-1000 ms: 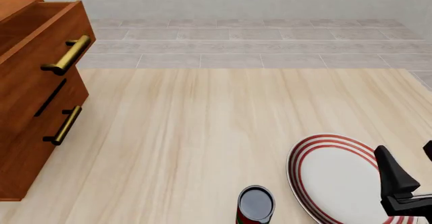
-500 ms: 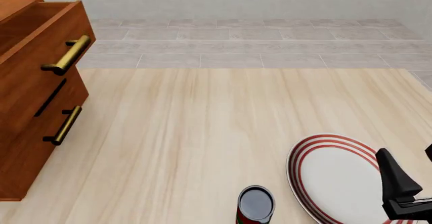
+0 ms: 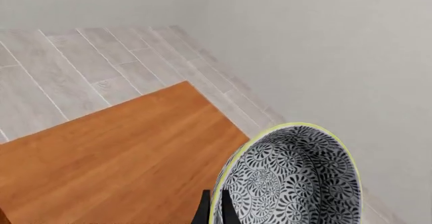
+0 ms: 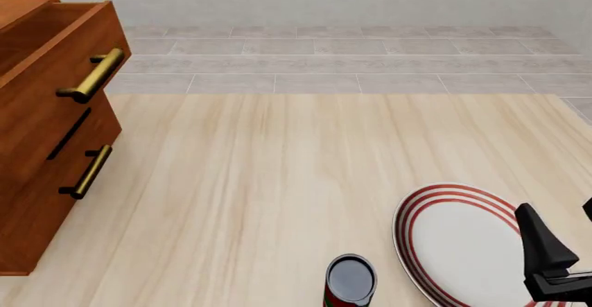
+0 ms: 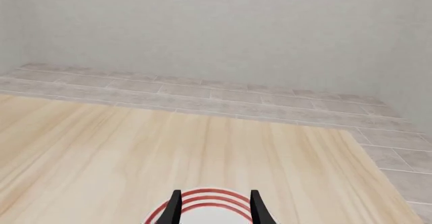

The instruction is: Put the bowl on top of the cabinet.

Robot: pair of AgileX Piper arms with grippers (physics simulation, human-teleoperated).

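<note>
Fingers of the left gripper show only as two dark tips at the edge of the left wrist view, pinched close together on the pale yellowish rim of the bowl. One bowl is in sight, tilted steeply so its patterned inside faces the camera; its lower part is cut off by the frame. Beyond it lies the flat reddish-brown top of the cabinet, with the bowl held above it; whether they touch cannot be told.

Two fingers of the right gripper stand apart with nothing between them, just above one white plate with red rings, which is cut off in both views.

On the table the front view shows one dark can, partly cropped, beside the plate, and far to the left the cabinet's front with two brass bar handles, its upper drawer standing out. Neither the left arm nor the bowl appears there.
</note>
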